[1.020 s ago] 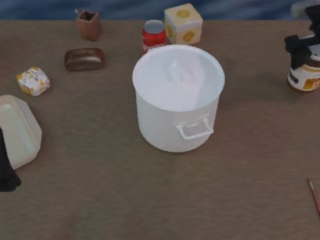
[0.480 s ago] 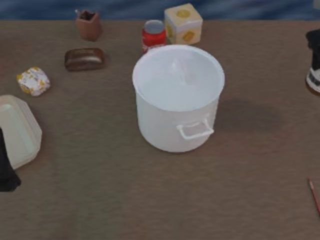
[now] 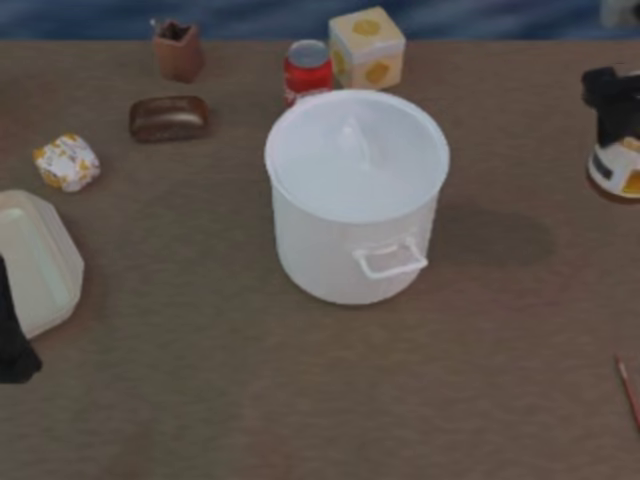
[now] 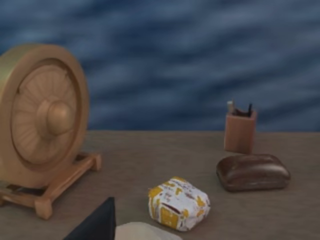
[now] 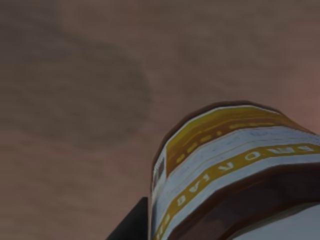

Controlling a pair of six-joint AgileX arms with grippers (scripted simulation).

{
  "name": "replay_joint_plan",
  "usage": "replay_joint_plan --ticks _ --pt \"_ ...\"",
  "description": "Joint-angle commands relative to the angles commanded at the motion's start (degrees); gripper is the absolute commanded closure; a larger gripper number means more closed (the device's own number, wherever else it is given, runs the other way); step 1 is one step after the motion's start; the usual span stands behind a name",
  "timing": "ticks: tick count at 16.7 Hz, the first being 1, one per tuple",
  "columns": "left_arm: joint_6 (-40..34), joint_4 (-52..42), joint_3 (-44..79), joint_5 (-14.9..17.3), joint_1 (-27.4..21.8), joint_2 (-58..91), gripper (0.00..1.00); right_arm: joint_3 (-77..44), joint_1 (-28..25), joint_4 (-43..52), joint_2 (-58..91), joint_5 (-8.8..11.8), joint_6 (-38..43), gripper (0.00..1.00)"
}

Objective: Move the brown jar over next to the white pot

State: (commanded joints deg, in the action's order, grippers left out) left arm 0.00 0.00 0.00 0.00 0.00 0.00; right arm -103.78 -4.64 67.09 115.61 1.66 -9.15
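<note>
My right gripper (image 3: 612, 100) pinches the jar (image 3: 616, 170), lifted at the table's right edge, well apart from the pot (image 3: 355, 195); left arm parked.

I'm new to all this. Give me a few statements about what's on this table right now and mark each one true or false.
1. The brown jar sits inside the white pot. False: it is at the table's right edge, apart from the pot, under the right gripper.
2. A red can stands behind the pot. True.
3. The pot lies on its side. False: it stands upright, open end up.
4. The brown square cup is on the table's left half. True.
5. The left arm is carrying the jar. False: it is parked at the left edge.
</note>
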Motion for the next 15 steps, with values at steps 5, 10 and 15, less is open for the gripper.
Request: replay_joint_plan --ticks 5,10,15 --pt "0.0 0.0 0.0 0.0 0.0 0.0 0.0 5.3 -7.5 -5.3 0.0 -3.1 17.2 1.0" --pt "0.0 0.0 0.0 0.0 0.0 0.0 0.0 9.1 -12.6 -8.9 -0.2 -5.2 26.6 1.0" --pt "0.0 0.0 0.0 0.0 0.0 0.0 0.0 9.2 -12.4 -9.0 -0.1 -5.0 26.6 1.0"
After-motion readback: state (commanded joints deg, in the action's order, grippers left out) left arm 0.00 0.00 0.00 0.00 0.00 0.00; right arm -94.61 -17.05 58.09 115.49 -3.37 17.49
